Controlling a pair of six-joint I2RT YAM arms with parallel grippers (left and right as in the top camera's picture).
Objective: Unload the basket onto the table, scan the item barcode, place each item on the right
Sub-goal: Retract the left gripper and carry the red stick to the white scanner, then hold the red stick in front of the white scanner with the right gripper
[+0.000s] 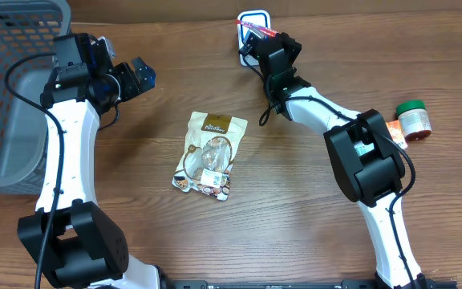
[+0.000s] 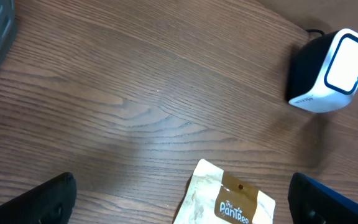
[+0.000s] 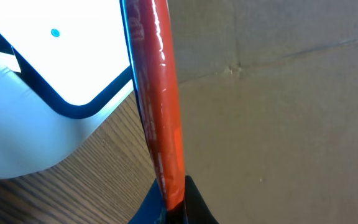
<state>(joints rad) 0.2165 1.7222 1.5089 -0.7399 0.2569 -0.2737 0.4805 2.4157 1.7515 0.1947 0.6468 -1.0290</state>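
**Holding a red packet (image 3: 160, 106) at the scanner (image 2: 334, 68)**

The right end effector (image 1: 257, 36) is clamped on the thin red packet at 12 o'clock on the worktop (image 1: 311, 217), just in front of the lit scanner window. The left end effector (image 1: 143, 76) hangs with jaws wide apart at 10 o'clock, beside the grey basket (image 1: 6, 88).

You can read one thing only. On the pouch (image 2: 229, 200), in the left wrist view, a brown label (image 2: 238, 202) carries white lettering: "The" above "Pantree", its lower edge cut by the frame. From overhead, that label and the white sticker (image 1: 209, 177) lower on the pouch are too small to read. The faint print on the scanner (image 2: 328, 71) is illegible, as is the orange label on the green-lidded jar (image 1: 414, 119). The red packet (image 3: 160, 93) is edge-on, so any print is unreadable.
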